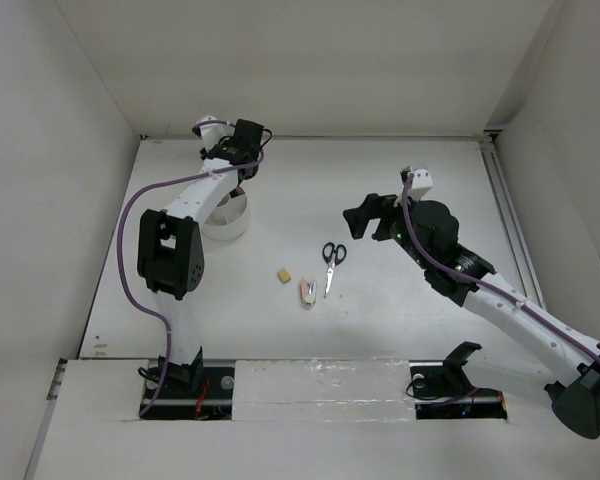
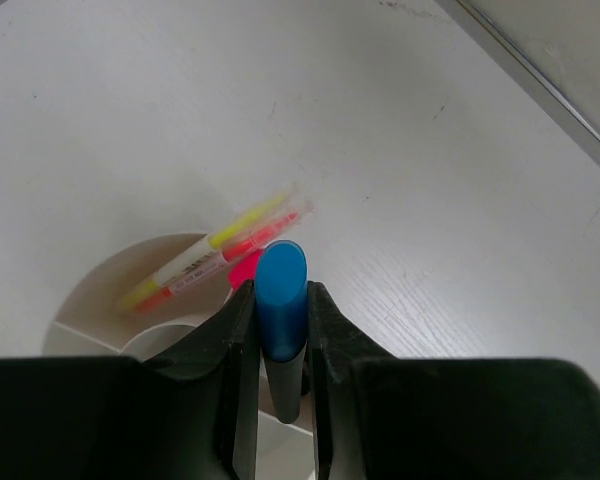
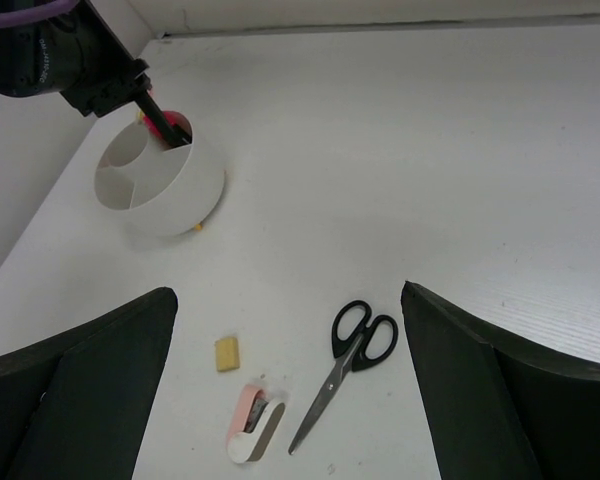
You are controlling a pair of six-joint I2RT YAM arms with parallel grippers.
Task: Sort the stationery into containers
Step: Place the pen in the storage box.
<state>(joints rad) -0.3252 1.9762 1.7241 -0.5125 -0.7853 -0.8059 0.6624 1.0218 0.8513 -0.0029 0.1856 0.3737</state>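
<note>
**Three items unsorted; blue-capped highlighter held at the tray**

Step in hand: delivery of one item. The left gripper (image 2: 280,345) is clamped on the blue-capped highlighter (image 2: 281,280), gripping it by the cap, cap uppermost. It hangs over the far side of the tray (image 2: 110,270), at the rear left of the bench (image 1: 380,180). The wrist view shows the barrel's lower end already within the rim. I cannot tell whether it touches the floor.

Already in the tray: a yellow stick (image 2: 225,232) and a pink pen (image 2: 242,246), both leaning out over the rim, with a pink cap (image 2: 244,270) just beside the held highlighter.

Unsorted, mid-bench and near one another: scissors (image 1: 332,262), tan eraser (image 1: 282,275) and white-pink piece (image 1: 308,292).

The right gripper (image 3: 295,390) is spread wide and holds nothing. It is raised above these three.

Judgement: the next move calls for the left jaws to release, then a straight lift clear of the leaning pens. The right arm appears placed to descend on the scissors, whose flat lie will call for a low, squared pinch.
</note>
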